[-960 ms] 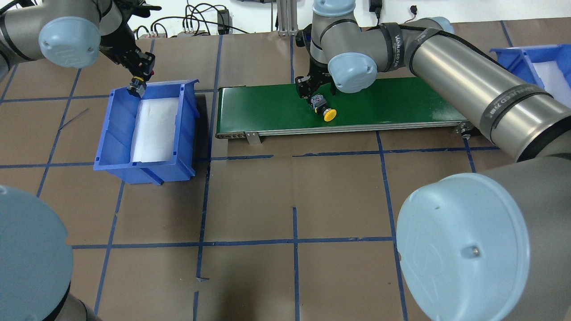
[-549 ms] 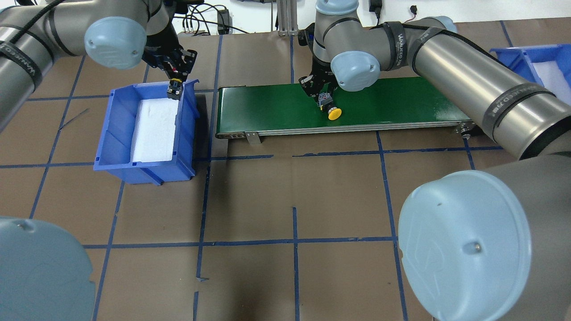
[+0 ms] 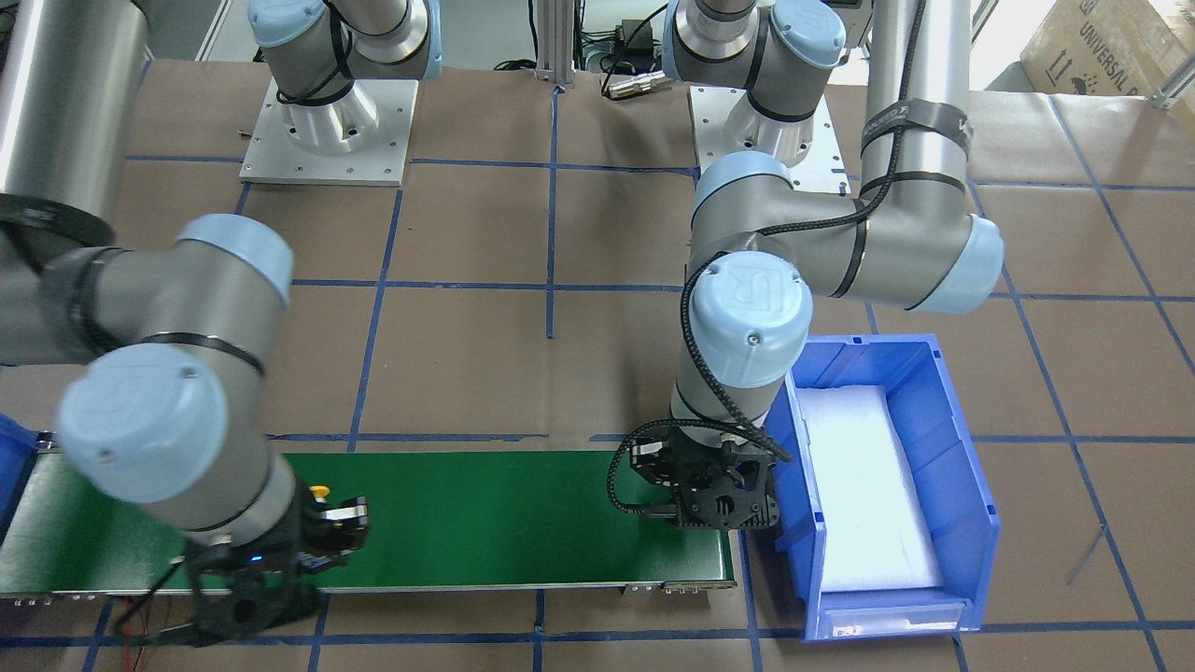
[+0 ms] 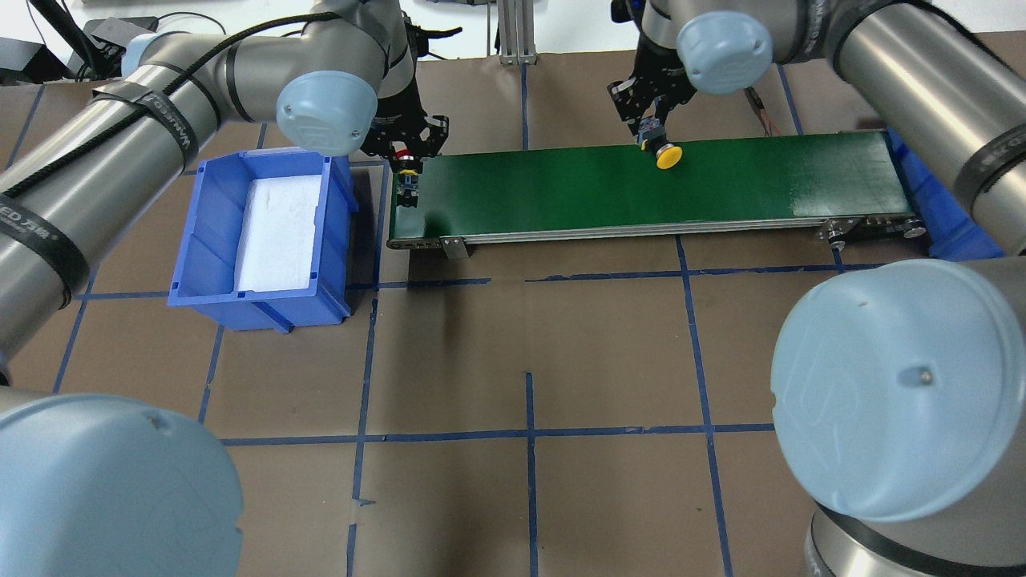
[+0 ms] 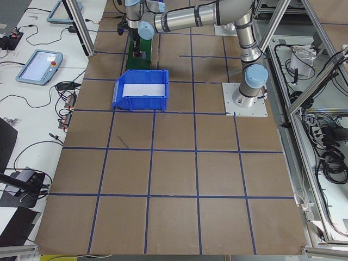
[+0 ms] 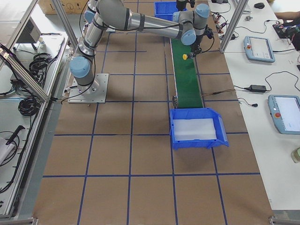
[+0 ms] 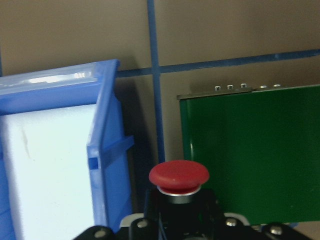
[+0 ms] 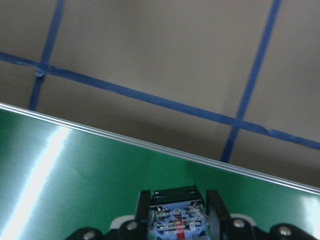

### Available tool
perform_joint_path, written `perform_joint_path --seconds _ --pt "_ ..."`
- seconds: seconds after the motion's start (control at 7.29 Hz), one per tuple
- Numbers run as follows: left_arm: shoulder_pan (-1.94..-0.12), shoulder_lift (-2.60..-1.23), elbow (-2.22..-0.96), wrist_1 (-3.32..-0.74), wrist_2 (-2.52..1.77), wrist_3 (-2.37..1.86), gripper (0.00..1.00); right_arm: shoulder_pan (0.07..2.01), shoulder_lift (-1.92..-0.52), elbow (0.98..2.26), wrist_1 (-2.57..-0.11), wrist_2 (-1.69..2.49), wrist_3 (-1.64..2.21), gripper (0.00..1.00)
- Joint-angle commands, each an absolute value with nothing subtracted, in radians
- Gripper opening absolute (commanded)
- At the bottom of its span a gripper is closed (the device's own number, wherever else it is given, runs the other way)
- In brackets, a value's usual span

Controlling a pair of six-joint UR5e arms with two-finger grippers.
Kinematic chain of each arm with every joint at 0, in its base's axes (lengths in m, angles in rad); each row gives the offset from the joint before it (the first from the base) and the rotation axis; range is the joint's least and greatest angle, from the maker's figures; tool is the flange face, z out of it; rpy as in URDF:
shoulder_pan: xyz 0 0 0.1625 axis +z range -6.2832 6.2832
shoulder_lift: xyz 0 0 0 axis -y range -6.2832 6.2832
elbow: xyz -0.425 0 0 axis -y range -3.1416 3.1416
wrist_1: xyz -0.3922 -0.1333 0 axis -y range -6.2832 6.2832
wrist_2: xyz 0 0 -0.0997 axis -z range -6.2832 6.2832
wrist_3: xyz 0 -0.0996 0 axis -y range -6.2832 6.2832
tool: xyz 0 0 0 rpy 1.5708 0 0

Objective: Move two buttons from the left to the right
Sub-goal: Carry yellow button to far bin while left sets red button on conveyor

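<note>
My left gripper (image 4: 407,164) is shut on the red button (image 7: 179,175) and holds it over the left end of the green conveyor belt (image 4: 561,188), just right of the left blue bin (image 4: 200,232). In the front-facing view it (image 3: 714,495) hangs beside that bin. My right gripper (image 4: 651,132) is shut on the yellow button (image 4: 666,156) by its grey block (image 8: 176,217), above the belt's far edge, right of the middle. The yellow cap also shows in the front-facing view (image 3: 320,491).
The left bin holds only a white foam liner (image 4: 276,232). A second blue bin (image 4: 938,216) sits at the belt's right end, mostly hidden by my right arm. Brown table with blue tape lines lies in front of the belt.
My left gripper carried the red button right, from over the left bin to the belt's left end. My right gripper moved right and toward the belt's far edge with the yellow button.
</note>
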State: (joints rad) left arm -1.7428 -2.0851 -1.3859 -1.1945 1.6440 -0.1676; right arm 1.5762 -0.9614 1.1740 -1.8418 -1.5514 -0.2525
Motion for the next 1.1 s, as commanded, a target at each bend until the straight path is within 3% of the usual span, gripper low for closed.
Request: perform_joint_path --seconds 0.0,0.14,0.27,0.41,0.55,0.96 --pt "-1.764 -2.105 -1.385 -1.139 1.579 -0.276 0.33 1.421 -0.974 1.082 -1.667 -1.552 -0.361 0.07" --pt "-1.766 -2.130 -1.385 -1.112 1.574 -0.284 0.33 1.366 -0.995 1.081 -1.625 -1.565 -0.423 0.07" --pt "-1.766 -2.141 -1.385 -1.092 1.580 -0.282 0.47 1.303 -1.021 1.084 -1.582 -1.606 -0.522 0.07" --pt "-1.763 -2.141 -1.384 -1.089 1.582 -0.272 0.94 1.204 -1.028 1.085 -1.572 -1.664 -0.658 0.07" --pt "-1.755 -2.132 -1.372 -1.091 1.582 -0.253 1.00 1.104 -1.026 1.085 -1.572 -1.658 -0.758 0.07" --pt "-1.663 -2.088 -1.318 -1.202 1.585 -0.175 1.00 0.970 -1.023 1.083 -1.574 -1.643 -0.782 0.08"
